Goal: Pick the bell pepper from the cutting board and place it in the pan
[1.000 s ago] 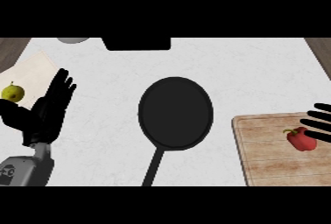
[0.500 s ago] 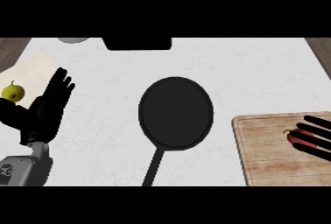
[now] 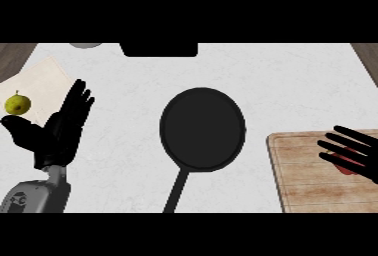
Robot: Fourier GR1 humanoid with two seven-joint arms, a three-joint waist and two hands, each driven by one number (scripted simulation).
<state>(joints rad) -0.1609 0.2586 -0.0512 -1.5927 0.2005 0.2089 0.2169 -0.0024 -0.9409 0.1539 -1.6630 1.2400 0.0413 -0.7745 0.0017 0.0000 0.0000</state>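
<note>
the right hand (image 3: 354, 154) enters from the right edge with its fingers (image 3: 341, 147) spread and straight, released, lying over the red bell pepper (image 3: 344, 163), of which only a small part shows beneath them; whether they touch it cannot be told. the pepper sits on the wooden cutting board (image 3: 310, 175) at the right side of the counter (image 3: 280, 85). just left of the board lies the black pan (image 3: 202, 129), round, its handle running down toward the lower edge. the left hand (image 3: 57, 131) rests open at the left of the view, fingers up. near it a yellow-green pear-like fruit (image 3: 18, 104) lies on a pale cloth or mat (image 3: 44, 82). a dark box (image 3: 159, 49) sits at the counter's far edge.
</note>
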